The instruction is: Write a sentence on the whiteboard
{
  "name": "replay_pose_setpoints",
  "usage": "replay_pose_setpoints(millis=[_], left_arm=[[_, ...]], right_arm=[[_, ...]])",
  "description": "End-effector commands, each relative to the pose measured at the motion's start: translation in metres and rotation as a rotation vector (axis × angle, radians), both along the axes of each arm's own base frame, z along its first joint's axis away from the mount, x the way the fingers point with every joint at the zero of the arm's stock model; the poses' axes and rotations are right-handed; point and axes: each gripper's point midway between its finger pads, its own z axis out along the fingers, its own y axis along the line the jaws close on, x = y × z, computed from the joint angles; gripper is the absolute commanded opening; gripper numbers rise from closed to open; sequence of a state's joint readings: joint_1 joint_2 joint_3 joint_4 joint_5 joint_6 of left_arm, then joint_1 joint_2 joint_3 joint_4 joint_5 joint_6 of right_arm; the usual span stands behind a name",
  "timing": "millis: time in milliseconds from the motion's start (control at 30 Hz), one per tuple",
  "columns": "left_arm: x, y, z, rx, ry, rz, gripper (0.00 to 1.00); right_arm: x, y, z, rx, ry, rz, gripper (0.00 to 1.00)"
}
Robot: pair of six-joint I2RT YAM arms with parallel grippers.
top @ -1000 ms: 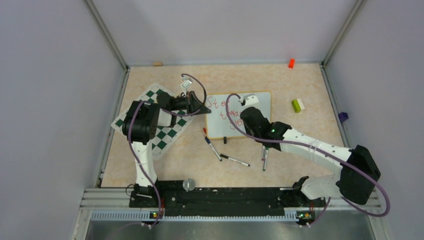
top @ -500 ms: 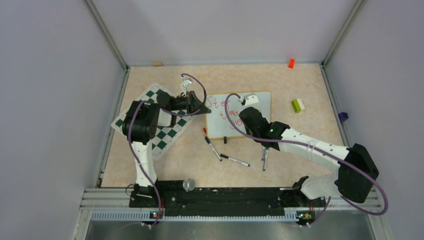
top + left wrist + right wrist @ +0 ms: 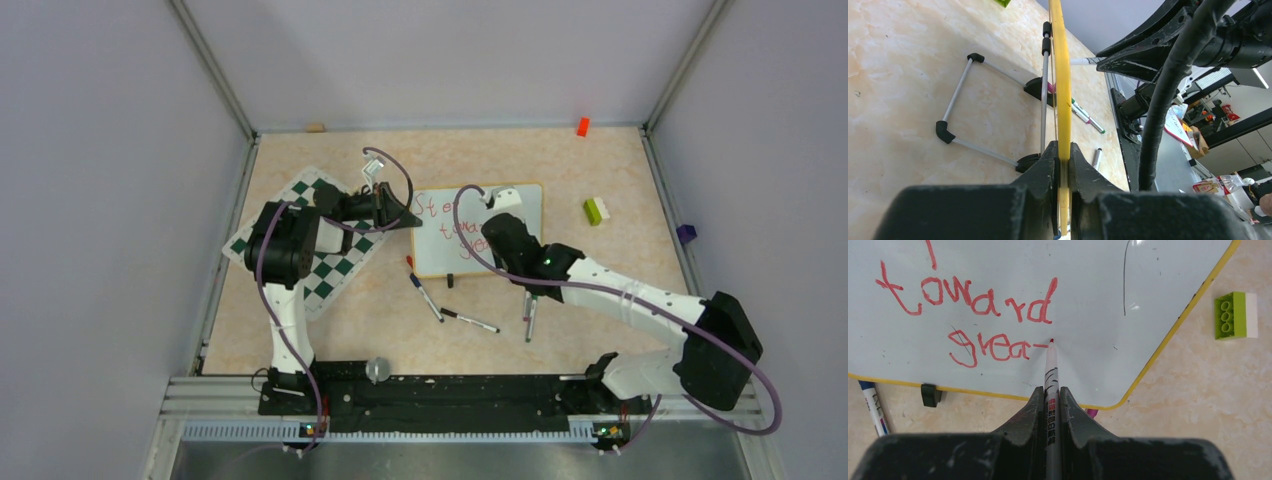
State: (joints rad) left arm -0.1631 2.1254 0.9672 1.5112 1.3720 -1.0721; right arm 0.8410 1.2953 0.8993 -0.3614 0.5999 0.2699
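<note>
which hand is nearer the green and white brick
Right. The right hand holds a marker to the whiteboard, left of the brick; the left hand clamps the board's opposite edge.

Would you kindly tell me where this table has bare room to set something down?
Bare: the far strip of table behind the whiteboard, up to the orange block; also right of the green-and-white block. Crowded: before the whiteboard, among the loose markers.

A chessboard mat (image 3: 335,272) lies near the worktop's (image 3: 560,160) left edge. A lime-and-white brick (image 3: 596,210) sits toward its right edge.
</note>
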Motion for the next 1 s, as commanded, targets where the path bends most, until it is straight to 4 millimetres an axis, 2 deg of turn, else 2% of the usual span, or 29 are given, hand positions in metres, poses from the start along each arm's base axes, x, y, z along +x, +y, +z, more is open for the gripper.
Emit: replay_pose_setpoints(millis=[0,567,967], left_arm=[[-0.001,-0.003,0.023,-0.023,-0.141,-0.02,0.0],[-0.001,-0.003,0.023,-0.022,-0.141,-0.021,0.0],[-0.001,-0.003,0.023,-0.023,-0.141,-0.021,0.0]], right_arm=[[0.013,0.005,0.037,0.088,-0.097,-0.009,0.0],[0.025,0.013,0.039,0.072,-0.108,-0.015,0.0],[0.019,0.01,0.024,0.057,-0.07,-0.016,0.0]])
